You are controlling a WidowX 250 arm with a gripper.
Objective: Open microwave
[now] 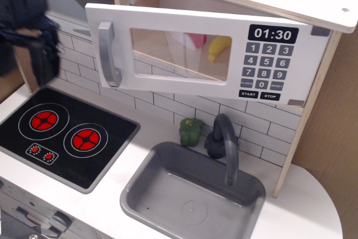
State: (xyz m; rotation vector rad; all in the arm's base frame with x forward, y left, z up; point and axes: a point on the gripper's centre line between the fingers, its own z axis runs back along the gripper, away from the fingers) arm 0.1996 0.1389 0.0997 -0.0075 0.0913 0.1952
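Note:
The white toy microwave sits at the top of the play kitchen. Its wide door stands swung outward, hinged on the right, with a gap showing at its left edge. The grey bar handle is free. The clear window shows red and yellow toy food inside. The black clock display reads 01:30 above the grey keypad. My black gripper is blurred at the far left, well clear of the handle; I cannot tell how its fingers stand.
A black two-burner hob lies at lower left. A grey sink with a dark tap is at centre. A green toy pepper stands behind the sink. A grey range hood is at upper left.

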